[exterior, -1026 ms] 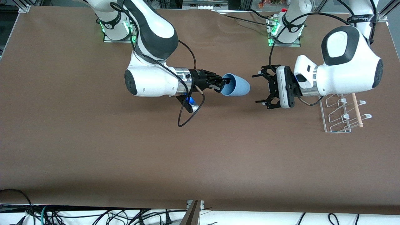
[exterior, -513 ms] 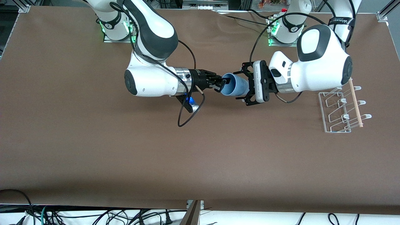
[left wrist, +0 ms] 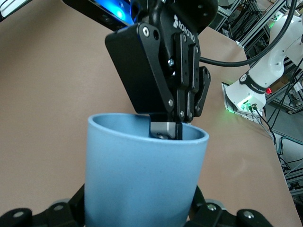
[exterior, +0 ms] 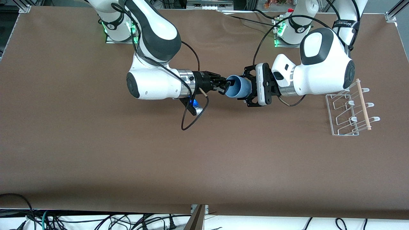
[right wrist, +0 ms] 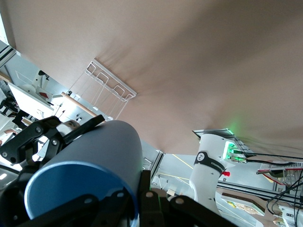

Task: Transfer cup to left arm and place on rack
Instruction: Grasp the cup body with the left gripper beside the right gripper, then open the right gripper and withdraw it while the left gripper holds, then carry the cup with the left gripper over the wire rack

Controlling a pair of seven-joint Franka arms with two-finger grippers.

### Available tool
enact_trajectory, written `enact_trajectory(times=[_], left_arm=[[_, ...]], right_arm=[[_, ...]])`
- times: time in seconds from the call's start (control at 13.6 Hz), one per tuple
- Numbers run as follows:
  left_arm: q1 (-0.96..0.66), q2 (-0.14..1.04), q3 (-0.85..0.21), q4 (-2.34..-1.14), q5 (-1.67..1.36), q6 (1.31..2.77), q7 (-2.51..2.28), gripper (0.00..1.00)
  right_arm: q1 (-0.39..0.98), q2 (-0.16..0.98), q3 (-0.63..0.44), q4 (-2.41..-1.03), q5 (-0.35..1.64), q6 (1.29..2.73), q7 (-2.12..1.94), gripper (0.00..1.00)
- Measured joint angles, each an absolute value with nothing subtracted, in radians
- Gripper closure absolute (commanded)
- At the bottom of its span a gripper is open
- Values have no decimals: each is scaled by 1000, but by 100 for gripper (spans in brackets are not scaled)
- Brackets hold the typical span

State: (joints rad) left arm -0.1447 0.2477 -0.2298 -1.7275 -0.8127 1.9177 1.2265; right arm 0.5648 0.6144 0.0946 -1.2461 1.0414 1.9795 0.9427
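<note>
Above the brown tabletop (exterior: 96, 143), well apart from the rack (exterior: 346, 111) waiting at the left arm's end, the cup (exterior: 238, 87) hangs sideways for the handover, the left hand (exterior: 248, 88) clamped around its base while the right hand (exterior: 227, 85) pinches its rim wall.

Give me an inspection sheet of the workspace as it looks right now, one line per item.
Surface: brown table, bare over most of its area.
Job's things: cup held in the air between both arms; rack at the left arm's end of the table.
Clutter: nothing seen.
Hands: right hand shut on the cup's rim; left hand shut on the cup's base end.
Cables: black cable looping under the right wrist.
Surroundings: loose wires off the table's edge.
</note>
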Motion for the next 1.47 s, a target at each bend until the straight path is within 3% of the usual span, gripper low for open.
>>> enact_trajectory(times=[0.07,0.15,0.29,0.44,0.81,1.17,1.47], left_arm=[[-145,248,-230,-1727,-813,1918,1227,100],[-145,248,-230,-1727,-813,1920,1227,100],[-144,248,-230,-1728,-813,1920,1227,100],[-144,248,-230,-1728,-813,1919,1227,100],[-136,246,-223,-1725,-751,1892,1226,100],[-100,245,-209,-1721,-487,1779,1191,100],[-92,243,-208,-1720,-153,1729,1090,100]], right_arm=[[565,614,95,-1246,1042,1979,943,50],[564,614,94,-1246,1042,1979,943,16],[551,614,92,-1242,1042,1982,939,5],[513,614,89,-1234,1042,1959,932,3],[324,595,74,-1203,983,1746,869,2],[142,515,68,-1199,531,1642,780,2],[115,485,5,-1199,319,1635,729,2]])
